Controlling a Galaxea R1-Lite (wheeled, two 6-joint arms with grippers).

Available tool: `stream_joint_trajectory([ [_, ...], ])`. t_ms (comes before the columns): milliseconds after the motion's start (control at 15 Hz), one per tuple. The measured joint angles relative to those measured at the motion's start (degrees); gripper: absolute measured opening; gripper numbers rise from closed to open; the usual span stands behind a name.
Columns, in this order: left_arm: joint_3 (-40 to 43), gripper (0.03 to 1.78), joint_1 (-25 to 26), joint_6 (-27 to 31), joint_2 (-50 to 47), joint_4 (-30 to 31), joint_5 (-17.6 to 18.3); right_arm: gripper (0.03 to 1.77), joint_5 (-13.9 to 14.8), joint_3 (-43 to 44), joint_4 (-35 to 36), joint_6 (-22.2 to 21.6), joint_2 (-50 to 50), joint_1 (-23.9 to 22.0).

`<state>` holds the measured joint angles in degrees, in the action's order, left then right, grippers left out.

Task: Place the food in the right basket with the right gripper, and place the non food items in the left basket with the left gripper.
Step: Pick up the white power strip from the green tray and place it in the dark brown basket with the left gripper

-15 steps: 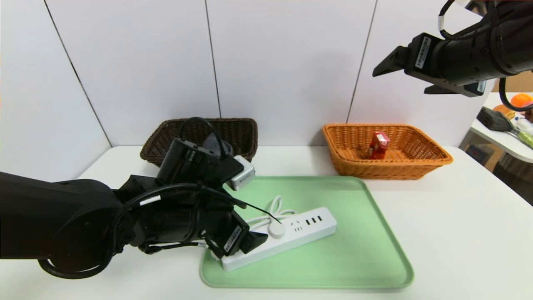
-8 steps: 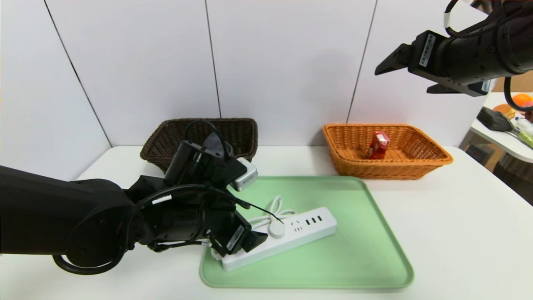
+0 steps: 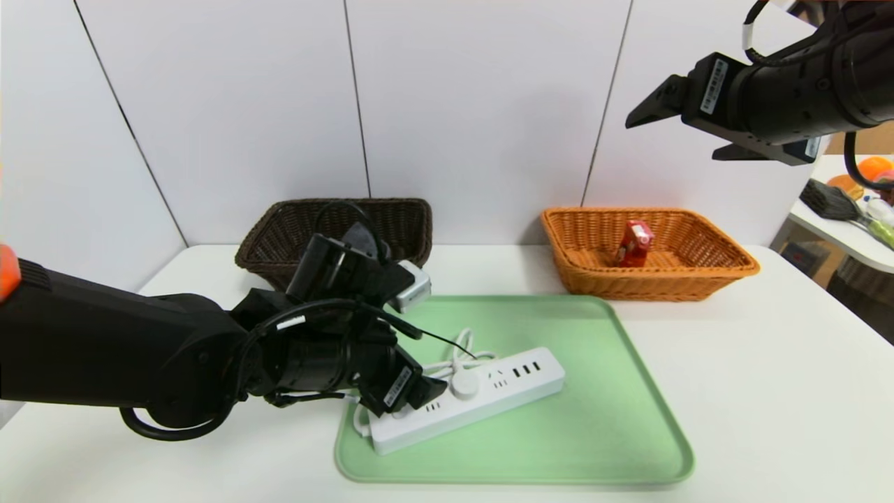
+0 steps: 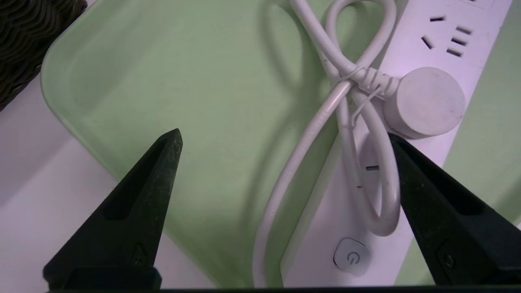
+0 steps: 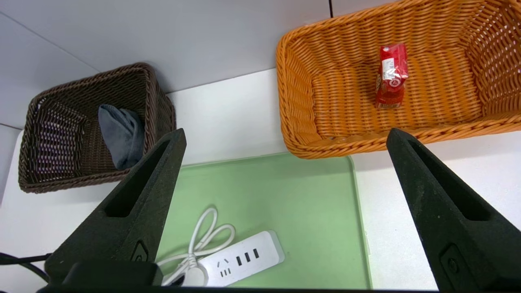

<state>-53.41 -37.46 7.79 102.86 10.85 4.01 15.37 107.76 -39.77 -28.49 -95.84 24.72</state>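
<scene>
The white power strip [image 3: 489,395] lies slantwise on the green tray [image 3: 594,419] with its cord looped beside it. My left gripper [image 3: 424,388] hangs open low over the strip's switch end. In the left wrist view the left gripper [image 4: 283,137] straddles the cord, its right finger over the power strip [image 4: 325,228], without touching them. The red snack packet [image 3: 634,243] stands in the orange basket [image 3: 726,269]. The grey cloth [image 5: 122,134] lies in the dark brown basket [image 5: 49,138]. My right gripper [image 3: 672,138] is open and empty, high above the orange basket.
The two baskets stand against the white wall panels behind the tray, the dark one [image 3: 405,216] partly hidden by my left wrist. A side table [image 3: 838,230] with orange and dark objects stands at the far right.
My left arm has pushed forward and slightly down, bringing its open fingers further over the power strip's switch end. The right arm has barely drifted.
</scene>
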Motion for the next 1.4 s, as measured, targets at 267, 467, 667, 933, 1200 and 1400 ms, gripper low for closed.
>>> stream_joint_trajectory([
  [267,-0.06,1.69,0.69,0.12,0.3,0.04,0.1,1.69,0.09,-0.11,0.0,-0.17,-0.22,0.68],
  [467,-0.06,1.69,0.78,0.2,0.37,0.04,0.12,1.69,0.22,-0.11,0.07,-1.05,-0.4,1.23],
  [667,0.11,1.69,0.8,0.34,0.35,0.09,0.2,1.69,0.48,-0.11,0.05,-1.19,-0.46,1.54],
  [933,0.16,1.69,0.8,0.56,0.2,0.04,0.28,1.69,0.59,-0.02,0.05,-1.17,-0.51,1.66],
  [1200,0.18,1.69,0.94,0.45,0.02,1.02,0.26,1.69,0.61,0.09,0.07,-1.16,-0.57,1.84],
  [1400,0.18,1.69,0.98,0.41,-0.02,1.05,0.26,1.69,0.67,0.15,0.09,-1.16,-0.55,1.95],
])
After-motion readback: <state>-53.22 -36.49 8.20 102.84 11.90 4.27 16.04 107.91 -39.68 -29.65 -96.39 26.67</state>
